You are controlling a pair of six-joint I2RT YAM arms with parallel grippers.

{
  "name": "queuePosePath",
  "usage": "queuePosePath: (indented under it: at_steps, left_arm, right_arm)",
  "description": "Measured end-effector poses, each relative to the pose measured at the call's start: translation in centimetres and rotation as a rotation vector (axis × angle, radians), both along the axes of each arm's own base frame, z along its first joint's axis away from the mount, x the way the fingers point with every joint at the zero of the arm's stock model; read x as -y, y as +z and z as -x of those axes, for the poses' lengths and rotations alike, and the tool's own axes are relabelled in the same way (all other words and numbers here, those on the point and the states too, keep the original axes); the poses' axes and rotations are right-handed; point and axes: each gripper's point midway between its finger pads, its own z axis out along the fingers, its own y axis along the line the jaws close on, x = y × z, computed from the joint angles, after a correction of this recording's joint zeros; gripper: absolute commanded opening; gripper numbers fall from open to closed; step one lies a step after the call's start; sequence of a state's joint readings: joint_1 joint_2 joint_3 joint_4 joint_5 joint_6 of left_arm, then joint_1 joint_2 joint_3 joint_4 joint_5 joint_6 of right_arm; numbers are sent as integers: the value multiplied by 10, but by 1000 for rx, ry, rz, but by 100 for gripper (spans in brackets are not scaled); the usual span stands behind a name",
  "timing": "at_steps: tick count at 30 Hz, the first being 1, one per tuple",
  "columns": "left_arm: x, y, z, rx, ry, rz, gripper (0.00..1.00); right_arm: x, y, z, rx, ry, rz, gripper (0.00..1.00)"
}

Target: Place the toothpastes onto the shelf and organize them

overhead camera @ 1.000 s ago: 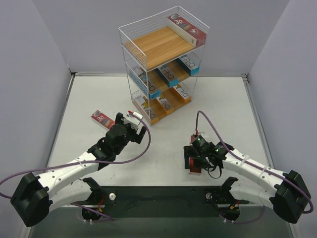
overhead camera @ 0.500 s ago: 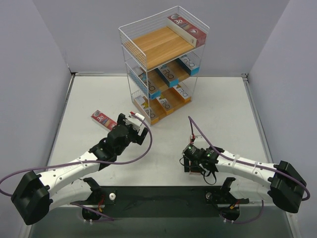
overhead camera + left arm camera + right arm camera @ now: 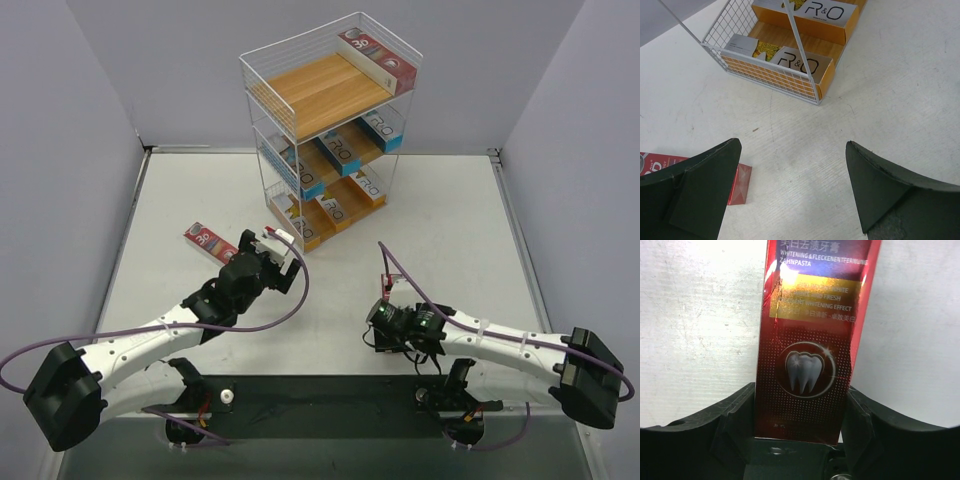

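A red toothpaste carton [image 3: 807, 355] with a tooth emblem lies on the table, running away from my right gripper [image 3: 801, 405]. The jaws press against both of its long sides near its end. In the top view the right gripper [image 3: 388, 322] covers that carton. A second red toothpaste [image 3: 208, 240] lies on the table at the left, and its end [image 3: 739, 184] shows beside my left gripper [image 3: 795, 172], which hangs wide open over bare table. The shelf [image 3: 262, 78] holds a red carton [image 3: 378, 58] on top, teal ones [image 3: 340, 152] in the middle and orange ones [image 3: 335, 210] at the bottom.
The shelf's bottom wire wall [image 3: 765, 75] stands just ahead of the left gripper, with an orange R&O carton [image 3: 802, 62] behind it. Grey walls close in the table on three sides. A purple cable [image 3: 400, 270] loops above the right wrist.
The right gripper has stayed almost in place, and its jaws have closed in on the red carton. The left arm has barely moved and stays open.
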State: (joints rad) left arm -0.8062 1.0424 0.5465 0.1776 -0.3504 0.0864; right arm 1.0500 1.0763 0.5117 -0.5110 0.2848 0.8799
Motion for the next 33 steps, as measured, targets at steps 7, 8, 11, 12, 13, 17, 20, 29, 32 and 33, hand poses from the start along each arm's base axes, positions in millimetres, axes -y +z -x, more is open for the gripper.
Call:
queuePosePath:
  at_steps: [7, 8, 11, 12, 13, 17, 20, 29, 32, 33]
  left_arm:
    - [0, -1, 0, -3, 0, -3, 97]
    - [1, -1, 0, -3, -1, -3, 97]
    - [1, -2, 1, -5, -4, -4, 97]
    - [1, -2, 1, -5, -4, -4, 97]
    - [1, -2, 1, -5, -4, -5, 97]
    - [1, -2, 0, -5, -3, -5, 97]
    - [1, -2, 0, -4, -2, -5, 97]
    - [1, -2, 0, -4, -3, -7, 97]
    - [1, -2, 0, -1, -4, -7, 97]
    - [1, -1, 1, -1, -4, -7, 97]
  right_arm:
    - [6, 37, -11, 91, 30, 9, 29]
    - [3, 48, -16, 113, 46, 4, 27]
    - [-7, 91, -34, 195, 91, -21, 20]
    - [-11, 108, -40, 227, 104, -33, 20]
    - [-13, 127, -47, 258, 111, -46, 19]
    - [-8, 193, -72, 384, 124, -83, 19]
    - [2, 241, -85, 457, 144, -89, 19]
    - [9, 373, -118, 672, 275, -76, 20]
    - [7, 398, -137, 700, 309, -54, 22]
    - [6, 408, -145, 711, 324, -48, 22]
